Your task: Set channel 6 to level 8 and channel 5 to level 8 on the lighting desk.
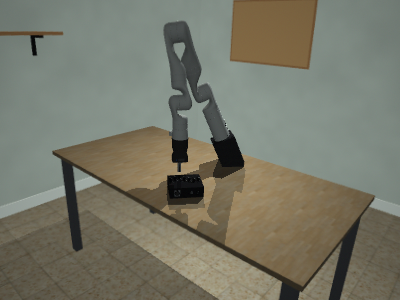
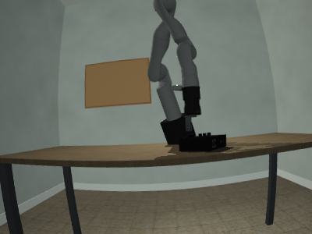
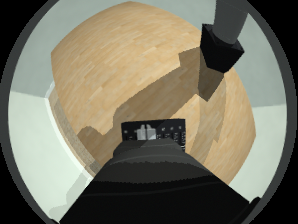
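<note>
Hovering just above the rear edge of the lighting desk [image 1: 185,187], which stood on the table [image 1: 280,225] just in front of the arm's base [image 1: 235,161], the gripper [image 1: 179,167] had its fingers pressed together on nothing, so a clean push probably required lowering that narrow tip beside one fader cap only.

The lighting desk [image 1: 185,187] stands on the table [image 1: 280,220]; the gripper [image 1: 179,168] hangs apparently just above its rear edge.
</note>
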`<state>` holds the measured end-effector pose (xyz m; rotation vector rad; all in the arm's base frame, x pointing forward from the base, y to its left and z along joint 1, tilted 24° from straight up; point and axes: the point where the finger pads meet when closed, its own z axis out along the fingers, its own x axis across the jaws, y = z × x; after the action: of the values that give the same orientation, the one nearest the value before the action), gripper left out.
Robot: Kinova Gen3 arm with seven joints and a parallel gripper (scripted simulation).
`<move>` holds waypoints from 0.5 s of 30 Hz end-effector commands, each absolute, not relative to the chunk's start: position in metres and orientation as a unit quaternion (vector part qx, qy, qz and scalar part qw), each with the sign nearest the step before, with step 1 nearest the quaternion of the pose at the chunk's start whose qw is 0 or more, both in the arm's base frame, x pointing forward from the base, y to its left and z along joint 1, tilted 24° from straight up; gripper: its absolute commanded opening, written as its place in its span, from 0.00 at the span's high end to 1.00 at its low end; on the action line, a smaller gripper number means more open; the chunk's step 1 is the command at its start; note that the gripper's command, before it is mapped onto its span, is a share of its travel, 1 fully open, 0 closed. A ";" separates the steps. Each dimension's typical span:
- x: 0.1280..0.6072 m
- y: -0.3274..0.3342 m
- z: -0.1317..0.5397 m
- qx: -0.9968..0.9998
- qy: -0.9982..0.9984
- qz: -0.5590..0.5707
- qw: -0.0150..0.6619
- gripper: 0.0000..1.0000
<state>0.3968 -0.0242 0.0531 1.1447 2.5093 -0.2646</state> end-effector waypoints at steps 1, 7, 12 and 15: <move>0.398 -0.027 0.050 0.402 0.892 -0.096 0.185 1.00; 0.398 -0.028 0.048 0.402 0.892 -0.096 0.185 1.00; 0.399 -0.029 0.047 0.402 0.892 -0.096 0.185 1.00; 0.399 -0.029 0.047 0.402 0.892 -0.096 0.185 1.00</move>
<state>0.3980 -0.0267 0.0477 1.1461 2.5089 -0.2671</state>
